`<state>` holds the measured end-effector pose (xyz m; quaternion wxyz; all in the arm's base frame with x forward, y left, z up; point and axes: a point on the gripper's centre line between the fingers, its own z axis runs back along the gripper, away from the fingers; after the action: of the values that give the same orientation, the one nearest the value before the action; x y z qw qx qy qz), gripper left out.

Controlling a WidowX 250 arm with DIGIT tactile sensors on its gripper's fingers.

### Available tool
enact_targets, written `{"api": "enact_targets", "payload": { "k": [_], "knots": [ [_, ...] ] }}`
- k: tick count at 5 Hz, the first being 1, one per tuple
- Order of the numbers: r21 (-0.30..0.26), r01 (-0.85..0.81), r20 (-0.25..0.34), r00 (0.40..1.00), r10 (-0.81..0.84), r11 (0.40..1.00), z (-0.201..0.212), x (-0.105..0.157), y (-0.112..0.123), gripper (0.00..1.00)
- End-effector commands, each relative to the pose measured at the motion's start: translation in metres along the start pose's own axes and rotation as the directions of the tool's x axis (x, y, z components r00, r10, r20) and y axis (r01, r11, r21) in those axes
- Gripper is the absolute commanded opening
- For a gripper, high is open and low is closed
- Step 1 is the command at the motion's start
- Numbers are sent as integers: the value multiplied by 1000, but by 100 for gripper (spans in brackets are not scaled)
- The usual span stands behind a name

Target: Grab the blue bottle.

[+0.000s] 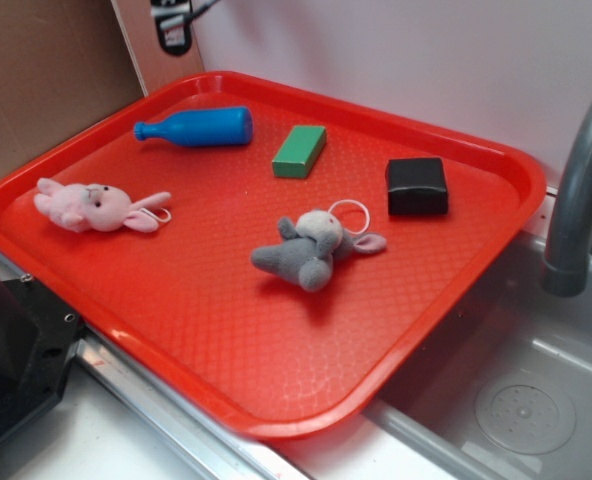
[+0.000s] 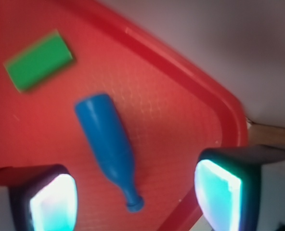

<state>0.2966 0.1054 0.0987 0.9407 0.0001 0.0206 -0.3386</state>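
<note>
Fingertips (image 2: 53, 202) are seen spread wide, gripper (image 2: 135, 199) empty, w/ blue bottle (image 2: 109, 144) lying flat between & below them, neck nearest; approach is lined up.

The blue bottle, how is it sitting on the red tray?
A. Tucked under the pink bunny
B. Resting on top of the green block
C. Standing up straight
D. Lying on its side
D. The blue bottle lies flat on its side on the red tray, apart from the green block and the pink bunny.
</note>
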Motion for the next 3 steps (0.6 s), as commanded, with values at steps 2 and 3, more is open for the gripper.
{"api": "enact_targets", "payload": {
  "k": [2,3],
  "knots": [
    [-33,33,-33,999,-34,999,-60,-7,-7,100],
    [-70,31,-54,998,-35,997,-76,-5,-14,100]
  ]
}}
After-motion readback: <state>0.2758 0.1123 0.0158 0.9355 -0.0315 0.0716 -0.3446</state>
